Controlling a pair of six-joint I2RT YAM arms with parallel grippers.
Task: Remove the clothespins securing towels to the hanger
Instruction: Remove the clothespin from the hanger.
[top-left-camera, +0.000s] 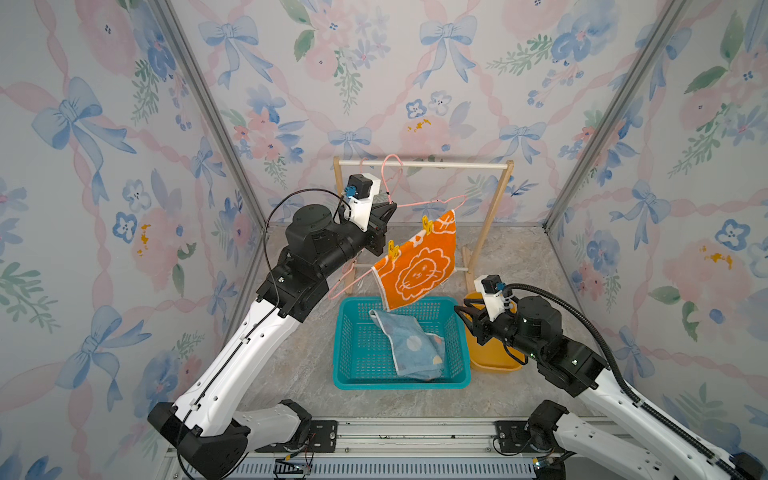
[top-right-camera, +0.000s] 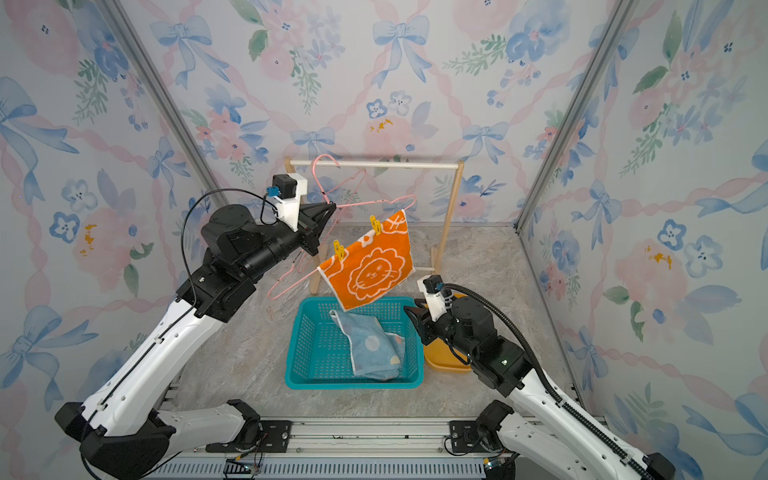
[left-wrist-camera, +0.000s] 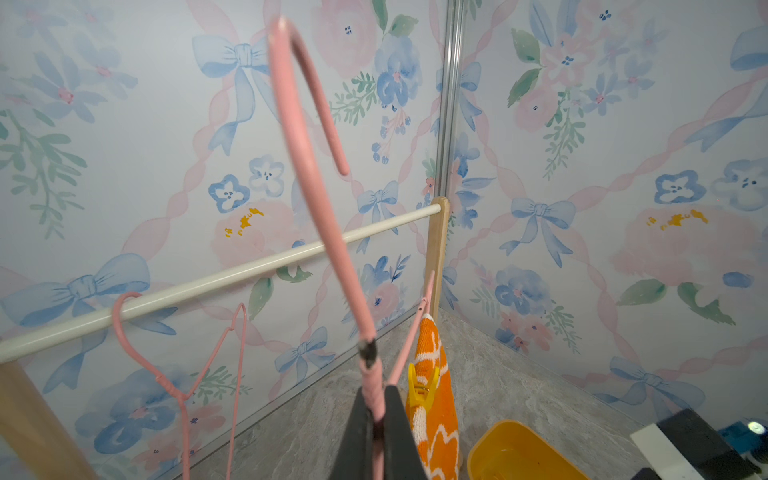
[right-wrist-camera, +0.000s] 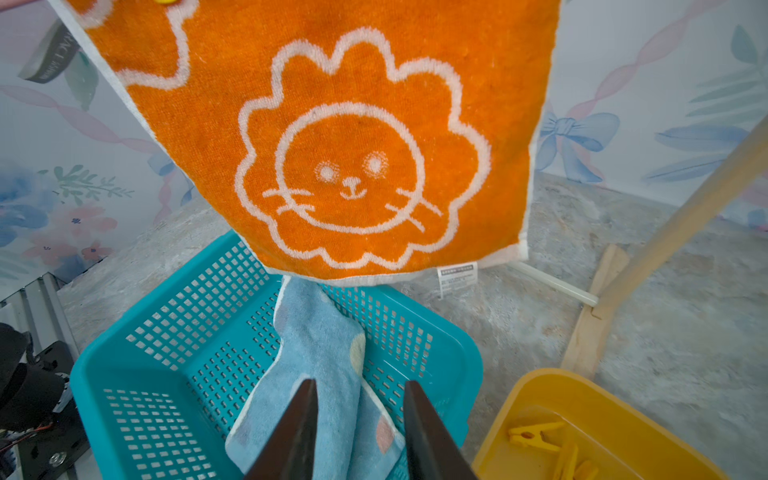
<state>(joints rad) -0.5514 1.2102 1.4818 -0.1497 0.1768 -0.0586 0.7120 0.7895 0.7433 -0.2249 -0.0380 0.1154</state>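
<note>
Left gripper (left-wrist-camera: 376, 419) pinches pink hanger (left-wrist-camera: 328, 216), right gripper (right-wrist-camera: 359, 415) half-spread, empty; blue towel (top-left-camera: 415, 345) in basket (top-left-camera: 361, 374), seemingly two clothespins (top-left-camera: 393, 248) hold orange towel (right-wrist-camera: 353, 145).

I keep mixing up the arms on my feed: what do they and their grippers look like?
Both have white shells, black joints and white camera mounts with blue plugs. The left arm carries a thin black cable, the right arm a thick ribbed black hose. The left gripper and right gripper are dark tapered wedges.
</note>
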